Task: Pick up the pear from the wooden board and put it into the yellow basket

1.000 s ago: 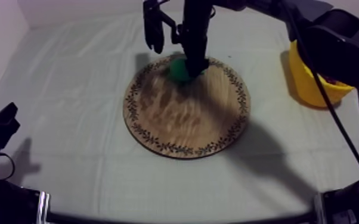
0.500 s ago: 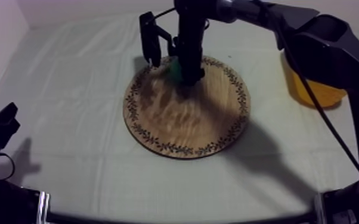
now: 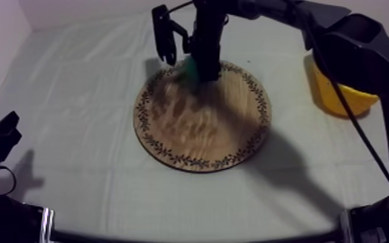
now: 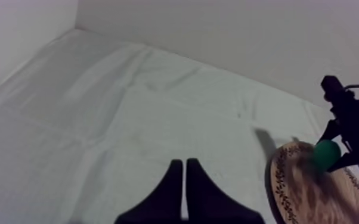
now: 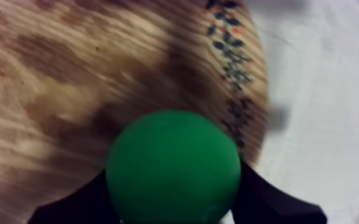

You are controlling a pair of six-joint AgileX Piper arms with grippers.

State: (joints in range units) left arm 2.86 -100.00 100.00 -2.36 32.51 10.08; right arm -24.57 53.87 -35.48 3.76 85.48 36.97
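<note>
The green pear [image 3: 191, 65] rests near the far rim of the round wooden board [image 3: 203, 123], held by my right gripper [image 3: 203, 70], which comes down from the upper right. In the right wrist view the pear [image 5: 174, 165] sits between the two black fingers [image 5: 74, 202], with the board's patterned rim [image 5: 232, 53] beneath it. From the left wrist view the pear [image 4: 326, 154] appears to rest on the board [image 4: 313, 190]. My left gripper [image 3: 3, 132] rests low at the left; its fingers [image 4: 185, 190] lie together as a narrow wedge. The yellow basket [image 3: 340, 97] stands at the right.
Grey-white cloth [image 3: 74, 97] covers the table around the board. My right arm [image 3: 339, 39] crosses above the basket. A wall runs along the table's far edge.
My right gripper has come down a little and closed on the pear, which is still near the board's far rim. The left arm has not moved.
</note>
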